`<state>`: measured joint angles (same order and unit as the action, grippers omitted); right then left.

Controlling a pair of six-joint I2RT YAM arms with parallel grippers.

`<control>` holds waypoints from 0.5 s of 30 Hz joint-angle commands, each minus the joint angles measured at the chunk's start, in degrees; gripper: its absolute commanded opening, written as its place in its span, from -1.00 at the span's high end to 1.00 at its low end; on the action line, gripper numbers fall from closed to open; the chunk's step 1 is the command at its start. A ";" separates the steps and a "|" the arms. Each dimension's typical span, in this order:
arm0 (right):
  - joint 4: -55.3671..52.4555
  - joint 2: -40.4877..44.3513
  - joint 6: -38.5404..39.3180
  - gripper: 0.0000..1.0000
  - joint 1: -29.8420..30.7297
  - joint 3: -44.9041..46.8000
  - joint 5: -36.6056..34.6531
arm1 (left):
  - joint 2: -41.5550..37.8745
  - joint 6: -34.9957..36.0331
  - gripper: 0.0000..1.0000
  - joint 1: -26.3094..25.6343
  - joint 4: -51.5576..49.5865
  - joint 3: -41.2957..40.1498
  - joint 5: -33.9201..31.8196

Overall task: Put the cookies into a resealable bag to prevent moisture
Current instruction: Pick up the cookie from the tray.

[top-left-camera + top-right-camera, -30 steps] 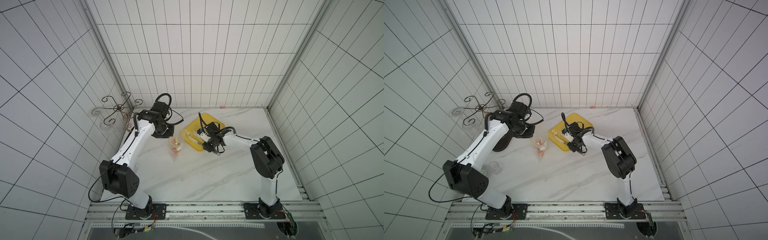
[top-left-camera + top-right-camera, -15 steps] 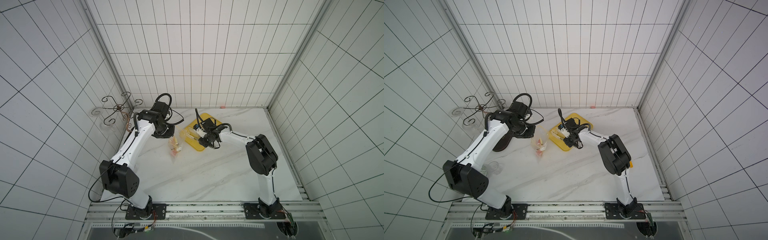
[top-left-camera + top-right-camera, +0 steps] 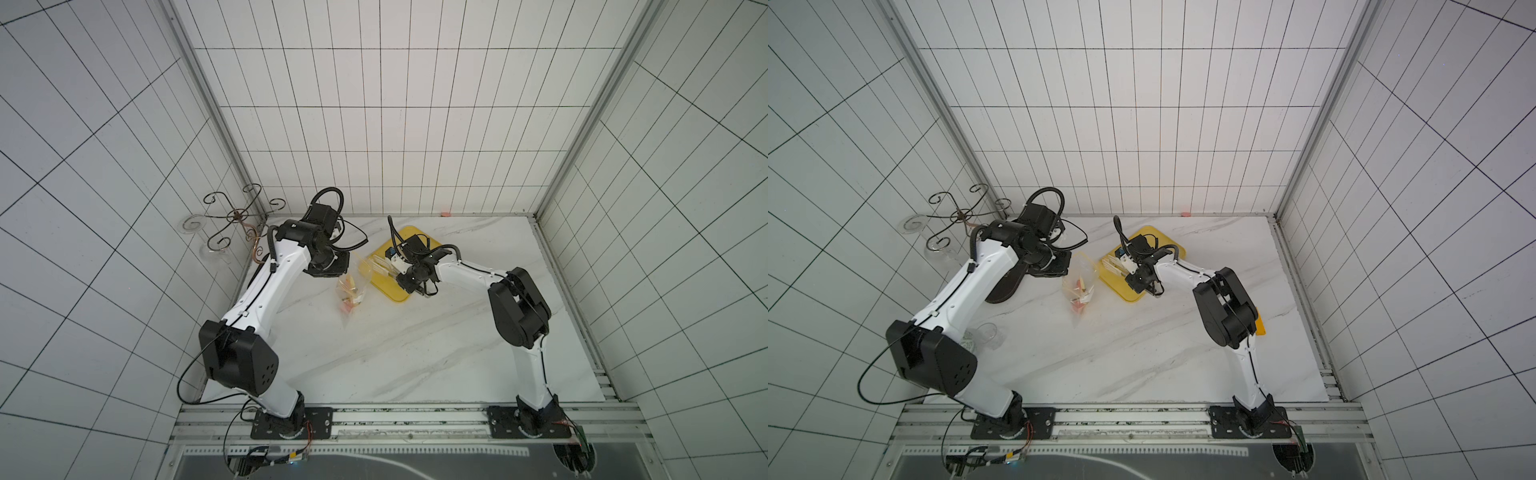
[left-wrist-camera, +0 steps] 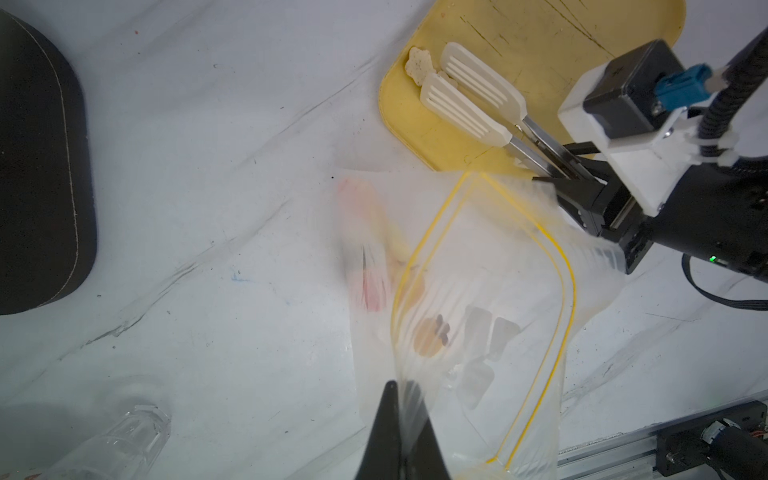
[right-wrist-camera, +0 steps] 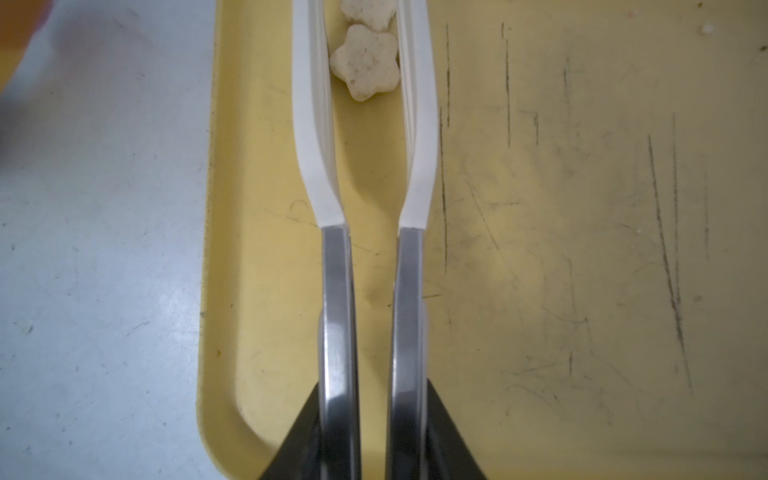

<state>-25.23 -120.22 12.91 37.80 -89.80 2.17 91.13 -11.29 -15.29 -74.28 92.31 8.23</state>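
The resealable bag (image 4: pixel 478 291) is a clear pouch with a yellow zip line, and its mouth hangs open. Inside it lie pink cookies (image 4: pixel 370 286) and a tan one with a dark patch (image 4: pixel 430 336). My left gripper (image 4: pixel 401 386) is shut on the bag's edge and holds it up beside the yellow tray (image 3: pixel 390 289). My right gripper (image 5: pixel 372 386) is shut on a pair of tongs (image 5: pixel 334 291) with white tips. The tips flank a cream star cookie (image 5: pixel 365 62) on the tray (image 5: pixel 540 208). A second star cookie (image 5: pixel 368 12) lies just beyond it.
A dark oval pad (image 3: pixel 1005 286) lies under the left arm, and a clear glass (image 3: pixel 986 332) stands near that arm's base. A wire stand (image 3: pixel 237 216) sits in the back left corner. An orange piece (image 3: pixel 1260 324) shows under the right arm's elbow.
The right arm has swung the tongs across the tray toward the bag side, and the tips have narrowed around the star cookie. The left arm has kept still with the bag.
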 commanded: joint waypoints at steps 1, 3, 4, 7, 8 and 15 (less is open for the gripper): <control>-0.86 1.49 0.10 0.38 0.36 -6.06 -0.50 | -0.48 0.91 1.00 0.24 1.25 -0.29 0.56; -0.98 2.54 0.19 0.39 0.34 -5.75 -0.67 | -0.49 0.92 1.00 0.20 1.26 -0.27 0.67; -1.20 3.36 0.27 0.40 0.35 -5.42 -0.77 | -0.40 0.92 1.00 0.17 1.24 -0.20 0.78; -1.47 6.71 0.35 0.41 0.17 -3.63 -1.00 | -0.23 0.84 1.00 0.18 1.46 0.04 1.12; -1.62 8.35 0.40 0.41 0.04 -2.73 -1.24 | -0.10 0.83 1.00 0.23 1.46 0.15 1.17; -1.92 22.58 -1.43 0.42 -0.98 6.69 2.88 | 1.26 0.83 1.00 0.18 1.90 1.09 2.37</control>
<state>-27.05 -103.70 12.38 37.36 -87.59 2.35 91.31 -11.11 -15.29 -73.91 92.25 9.30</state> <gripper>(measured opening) 0.290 0.047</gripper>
